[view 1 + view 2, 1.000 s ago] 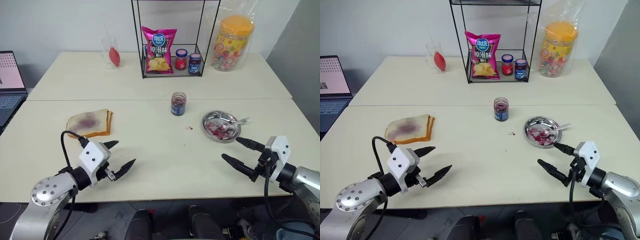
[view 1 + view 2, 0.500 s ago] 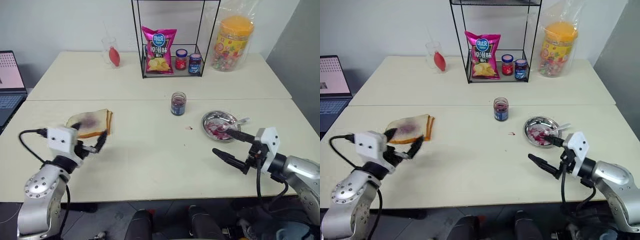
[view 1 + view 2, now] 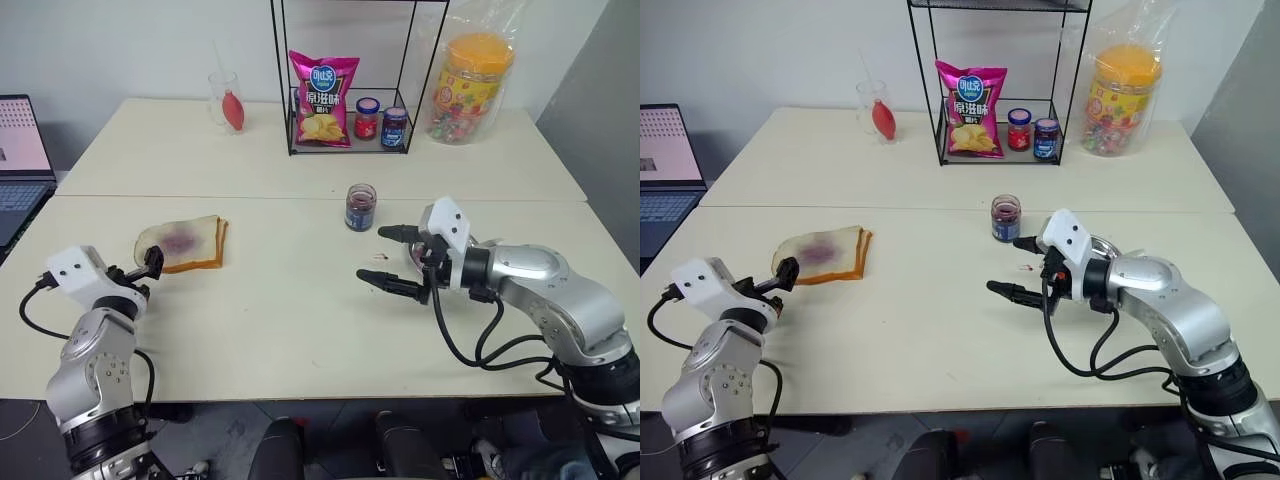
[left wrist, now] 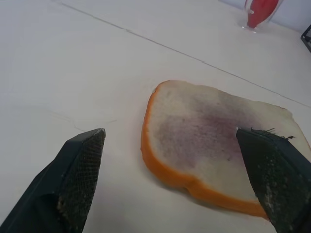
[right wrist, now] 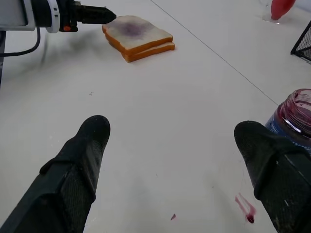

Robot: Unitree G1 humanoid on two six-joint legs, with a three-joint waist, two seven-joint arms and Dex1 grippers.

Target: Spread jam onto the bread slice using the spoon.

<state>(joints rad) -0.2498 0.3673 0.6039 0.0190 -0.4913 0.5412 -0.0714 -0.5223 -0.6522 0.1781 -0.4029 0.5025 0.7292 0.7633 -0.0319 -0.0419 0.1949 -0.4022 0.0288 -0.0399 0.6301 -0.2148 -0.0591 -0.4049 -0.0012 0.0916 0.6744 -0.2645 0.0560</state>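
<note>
The bread slice (image 3: pixel 182 244) lies flat on the table (image 3: pixel 300 330) at the left of the head view, topmost of two stacked slices, a purple-red jam patch (image 4: pixel 204 133) in its middle. My left gripper (image 3: pixel 779 283) sits just beside its near left corner, jaws spread wide and holding nothing; in the left wrist view the slice lies between and beyond my two fingertips (image 4: pixel 82 165), not touched.

The jam jar (image 3: pixel 359 207) stands lidless in the middle of the frame, right of the bread and well apart from it. A small jam spot (image 5: pixel 245 211) marks the table near the jar.

My right gripper (image 3: pixel 388 257) hovers just below and right of the jar, jaws released and empty, pointing toward the left of the frame. The right wrist view looks between them at bare table, with the jar just beside one fingertip (image 5: pixel 272 160) and the bread far off.

Behind my right gripper the steel dish (image 3: pixel 1102 245) is mostly hidden; I cannot make out the spoon.

At the top stands a wire rack (image 3: pixel 345 75) with a chip bag (image 3: pixel 322 85).
</note>
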